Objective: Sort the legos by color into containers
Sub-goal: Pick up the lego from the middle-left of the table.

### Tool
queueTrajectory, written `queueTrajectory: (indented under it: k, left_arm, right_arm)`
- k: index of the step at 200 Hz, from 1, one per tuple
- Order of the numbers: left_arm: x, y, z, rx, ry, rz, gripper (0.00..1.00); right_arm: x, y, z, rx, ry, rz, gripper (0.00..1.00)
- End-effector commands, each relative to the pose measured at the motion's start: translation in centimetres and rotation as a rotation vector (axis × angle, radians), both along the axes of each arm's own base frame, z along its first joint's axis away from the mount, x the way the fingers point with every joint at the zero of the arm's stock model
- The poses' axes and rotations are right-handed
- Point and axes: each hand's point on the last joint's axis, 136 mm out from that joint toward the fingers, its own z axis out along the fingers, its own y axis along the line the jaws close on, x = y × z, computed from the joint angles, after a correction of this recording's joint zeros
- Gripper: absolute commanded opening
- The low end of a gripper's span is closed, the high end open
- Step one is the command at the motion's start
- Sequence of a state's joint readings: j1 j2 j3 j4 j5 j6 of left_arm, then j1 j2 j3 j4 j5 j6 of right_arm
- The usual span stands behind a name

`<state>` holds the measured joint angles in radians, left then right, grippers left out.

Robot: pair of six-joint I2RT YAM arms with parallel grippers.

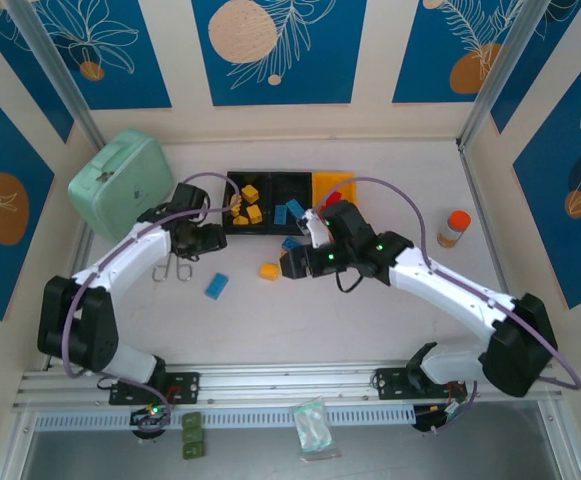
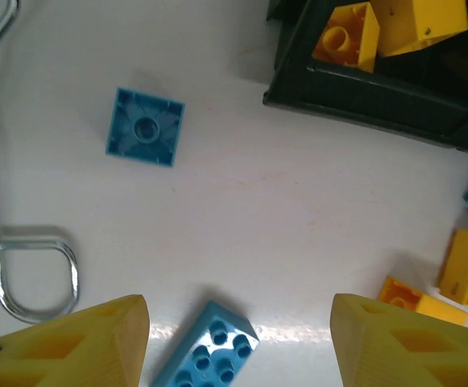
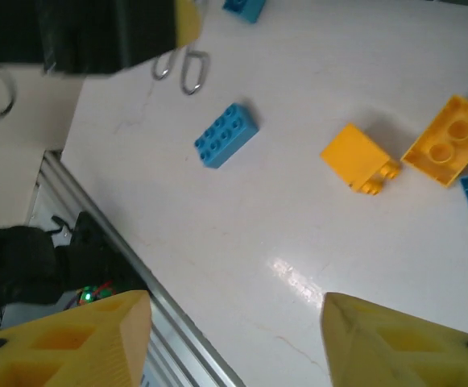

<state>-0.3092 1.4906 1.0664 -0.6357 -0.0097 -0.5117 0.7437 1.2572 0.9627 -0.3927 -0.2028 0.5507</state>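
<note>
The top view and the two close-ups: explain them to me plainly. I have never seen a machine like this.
Two white robot arms are bolted at the near edge of a table. The wide picture looks down from above and behind them. Each close-up comes from a camera on one wrist, with that hand's yellow fingers at the bottom. The left hand and the right hand are both open and hold nothing. A row of bins sits at the back, with yellow bricks in the left one. A blue brick and a yellow brick lie loose on the table. A mint-green case and an orange-capped bottle stand at the sides.
</note>
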Motion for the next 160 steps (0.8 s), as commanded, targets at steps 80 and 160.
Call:
queueTrajectory:
  k: [80, 160]
  left_arm:
    - [3.9, 2.4, -4.2, 0.167, 0.094, -0.051, 0.62]
    - [5.5, 3.4, -7.0, 0.201, 0.134, -0.043, 0.47]
  right_arm:
    - [-2.3, -0.9, 0.5, 0.053, -0.048, -0.004, 0.61]
    - [-2.4, -1.3, -0.2, 0.033, -0.039, -0.022, 0.61]
